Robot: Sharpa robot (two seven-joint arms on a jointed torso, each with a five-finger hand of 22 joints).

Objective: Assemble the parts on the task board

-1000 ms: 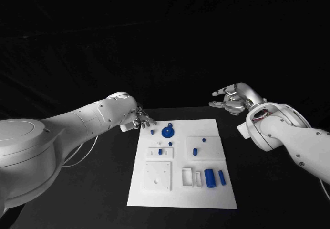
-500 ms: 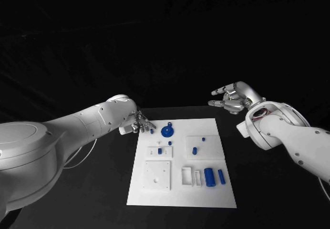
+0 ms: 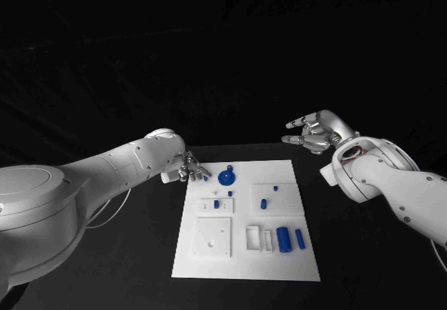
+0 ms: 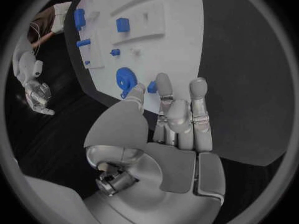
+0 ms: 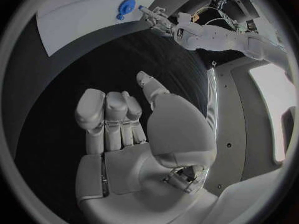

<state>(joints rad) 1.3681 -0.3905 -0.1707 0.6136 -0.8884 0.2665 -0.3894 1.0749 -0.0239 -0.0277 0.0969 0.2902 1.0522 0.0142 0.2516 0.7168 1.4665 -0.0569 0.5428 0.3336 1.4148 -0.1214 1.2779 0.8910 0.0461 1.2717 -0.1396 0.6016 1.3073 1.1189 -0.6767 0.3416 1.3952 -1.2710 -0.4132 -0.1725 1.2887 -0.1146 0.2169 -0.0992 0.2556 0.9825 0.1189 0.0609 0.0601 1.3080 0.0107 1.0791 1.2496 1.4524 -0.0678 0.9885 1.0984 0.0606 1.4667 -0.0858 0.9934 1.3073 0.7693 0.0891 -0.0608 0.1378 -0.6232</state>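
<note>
The white task board [image 3: 280,261] lies in the middle of the table, with a blue disc part [image 3: 227,179] near its far left corner. My left hand [image 3: 189,169] hangs over that corner. In the left wrist view a small blue part [image 4: 151,87] sits between the thumb tip and a fingertip of my left hand [image 4: 174,119], with the blue disc part [image 4: 126,79] just beyond. My right hand [image 3: 316,135] is raised off the board's far right corner, fingers curled in on nothing. The right wrist view shows my right hand [image 5: 118,129] with its fingers bent.
Two blue cylinders [image 3: 283,240] lie near the board's front right beside a white slotted block [image 3: 254,239]. A white square plate [image 3: 213,237] sits at the front left. Small blue parts [image 3: 263,205] stand in the raised white blocks mid-board. Black table surrounds the board.
My left hand has shifted a little at the board's far left corner, and the small blue part has stayed in place. My right hand has stayed where it was.
</note>
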